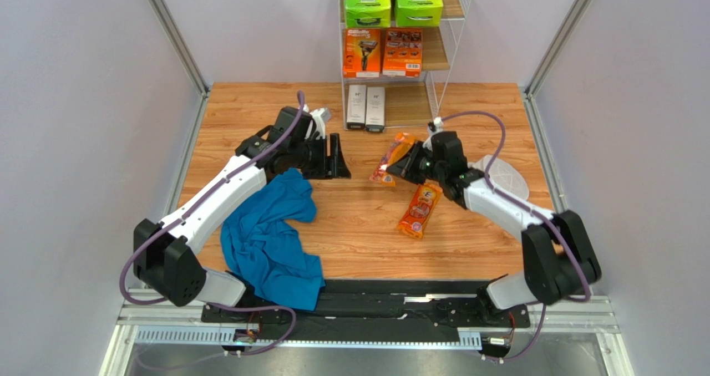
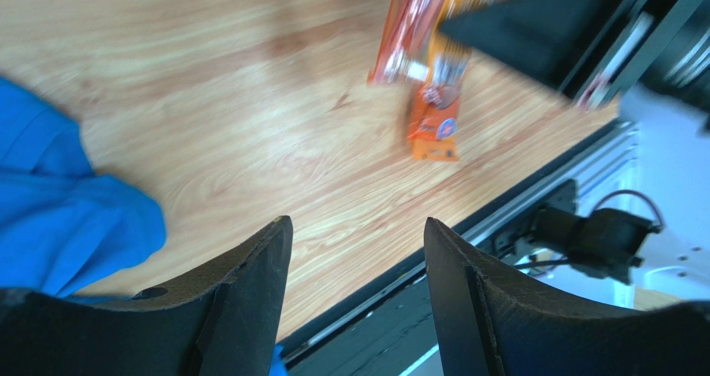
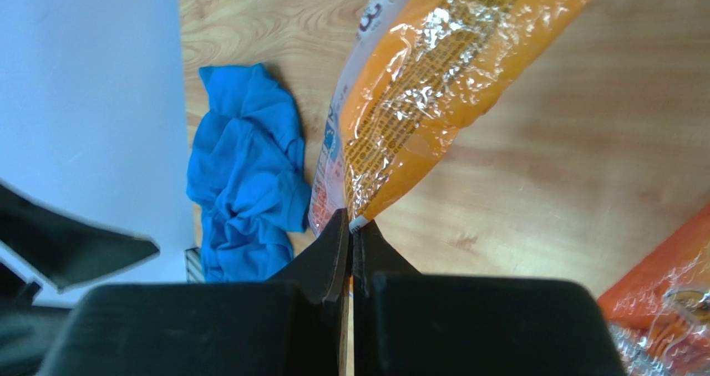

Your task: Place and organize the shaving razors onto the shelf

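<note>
Nearest the arm bases, well in front of the shelf (image 1: 434, 51), a crumpled blue cloth (image 1: 271, 235) lies on the wooden table (image 1: 350, 226). A loose orange blister pack (image 1: 419, 210) lies flat a little closer to the shelf, off its right side. Beyond that, the right gripper (image 3: 351, 226) is clamped tight on the edge of a second orange blister pack (image 3: 433, 85), which extends away past its fingertips. The left gripper (image 2: 358, 226), before the shelf's left side, has its jaws apart with nothing between them. On the shelf, two slim white boxes (image 1: 367, 107) stand on the bottom tier, orange boxes (image 1: 382, 52) on the middle, and black boxes with lime-green ends (image 1: 394, 2) on top.
</note>
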